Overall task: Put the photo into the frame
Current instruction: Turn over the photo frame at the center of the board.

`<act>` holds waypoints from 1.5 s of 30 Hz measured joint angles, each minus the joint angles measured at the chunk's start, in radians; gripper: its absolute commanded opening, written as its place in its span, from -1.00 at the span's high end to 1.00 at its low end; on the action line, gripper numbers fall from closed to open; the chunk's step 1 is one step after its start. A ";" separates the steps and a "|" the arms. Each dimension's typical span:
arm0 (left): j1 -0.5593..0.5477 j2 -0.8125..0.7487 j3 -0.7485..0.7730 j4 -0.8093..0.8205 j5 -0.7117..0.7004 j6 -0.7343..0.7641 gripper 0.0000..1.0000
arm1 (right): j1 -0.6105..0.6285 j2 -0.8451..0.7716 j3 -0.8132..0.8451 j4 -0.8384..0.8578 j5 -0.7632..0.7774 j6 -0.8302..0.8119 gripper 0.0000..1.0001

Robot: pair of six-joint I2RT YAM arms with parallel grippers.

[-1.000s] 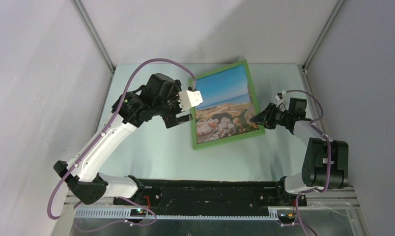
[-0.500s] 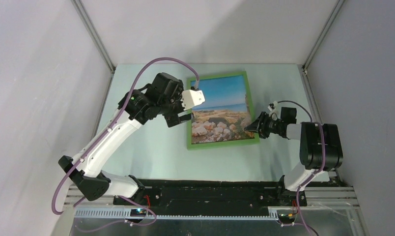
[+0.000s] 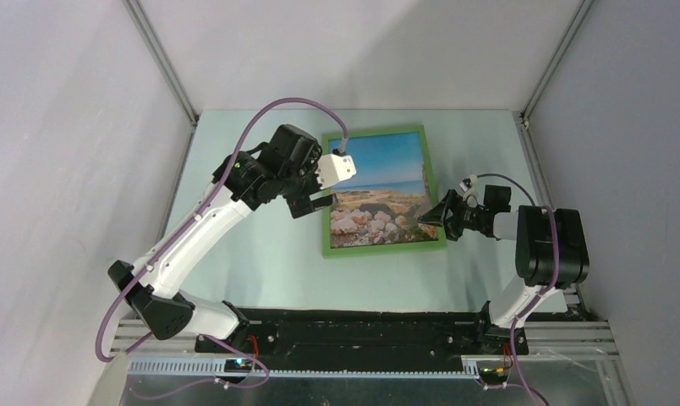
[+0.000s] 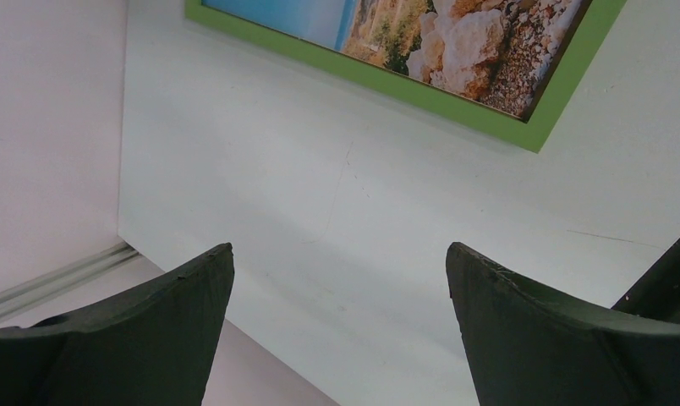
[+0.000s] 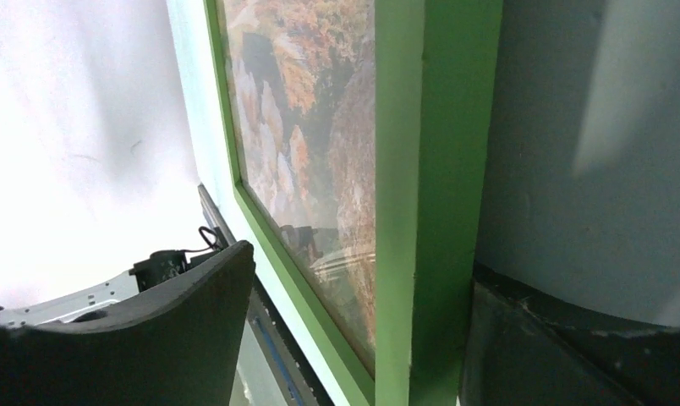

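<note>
Seen from above, a pale green tabletop (image 3: pixel 260 254) sits between plain grey walls. The frame (image 3: pixel 383 249), green face up, lies flat near the far middle of the tabletop. The photo (image 3: pixel 387 182) is inside it: blue sky and sea above pale rocks and a sandy shore.

The left end effector (image 3: pixel 313 203) hovers at the frame's left edge. Its wrist camera shows two dark fingers (image 4: pixel 150 313) spread wide with nothing between them, only bare tabletop below and a corner of the frame beyond.

The right end effector (image 3: pixel 430 218) reaches in low at the frame's right edge, near its lower corner. Its wrist camera shows the fingers spread, with the green rail between them. One finger (image 5: pixel 193 313) stands clear over the picture side and the other is just beside the rail's outer face; whether that one touches is unclear.
</note>
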 measured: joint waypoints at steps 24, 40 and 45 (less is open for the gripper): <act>0.000 0.007 -0.014 0.014 -0.016 0.001 -0.99 | 0.025 -0.233 -0.003 -0.252 0.284 -0.111 -0.95; 0.004 -0.039 -0.162 0.117 -0.037 -0.030 -0.99 | 0.031 -0.411 -0.005 -0.293 0.432 -0.157 -0.99; 0.024 -0.129 -0.312 0.258 -0.084 -0.077 -0.99 | 0.008 -0.489 -0.005 -0.298 0.490 -0.177 -0.99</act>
